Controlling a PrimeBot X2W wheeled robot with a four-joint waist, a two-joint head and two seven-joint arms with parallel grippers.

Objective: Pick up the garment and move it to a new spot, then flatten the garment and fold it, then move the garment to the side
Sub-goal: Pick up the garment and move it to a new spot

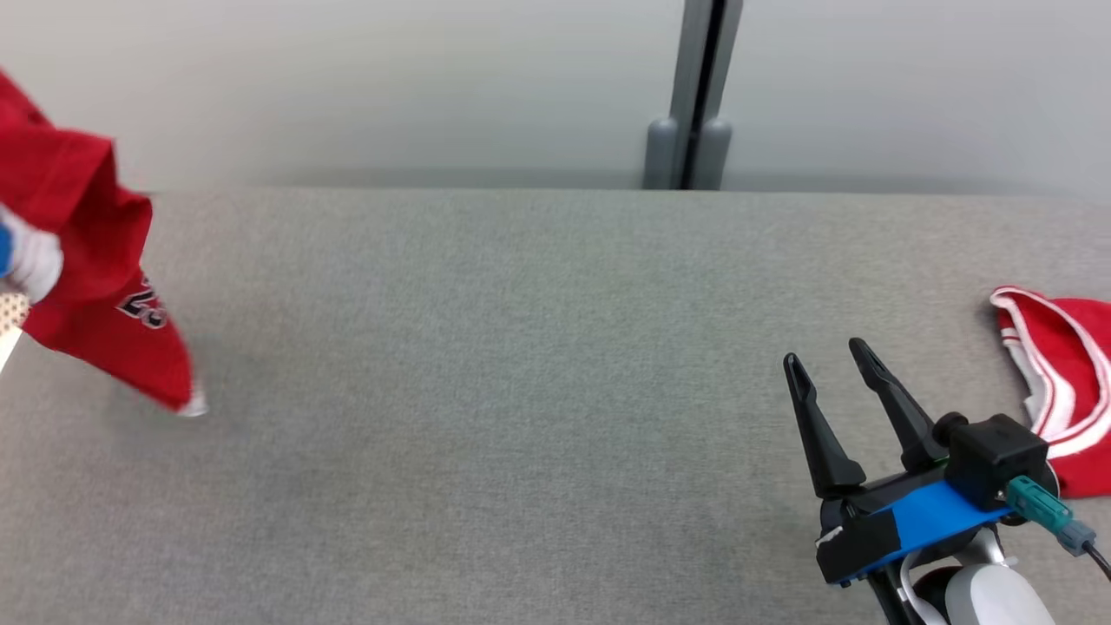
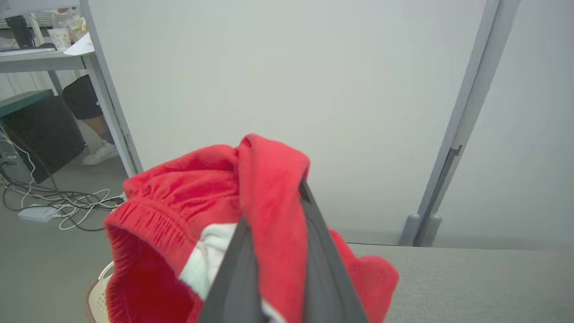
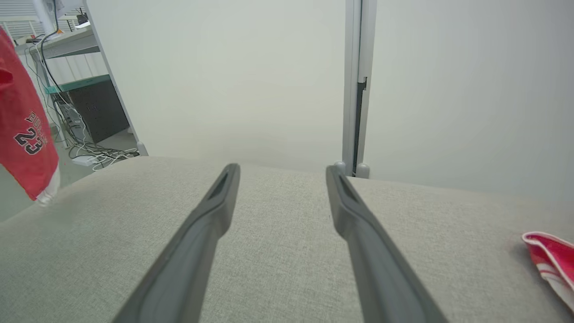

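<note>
A: Start at the left. Where are the red shorts (image 1: 78,226)?

B: At the left edge of the gray table (image 1: 521,347), hanging, with the "23" print facing out. The white-hemmed bottom corner hangs in the air, clear above the table.

A: What has them?

B: The left gripper (image 2: 273,202). Its two fingers are pinched together on a fold near the elastic waistband.

A: And the middle?

B: Bare tabletop from the shorts across to the right gripper (image 1: 825,354). It runs back to the straight far edge, where a pale partition (image 1: 347,87) stands with a gray post (image 1: 694,95).

A: The right gripper?

B: Low over the table's near right part, fingers spread wide and gripping nothing. Just to its right, a second red garment (image 1: 1072,365) with white-striped trim lies against the right edge, apart from the fingers.

A: Count them.

B: Two red garments, one lifted and one lying. Two grippers, one table, one post.
</note>
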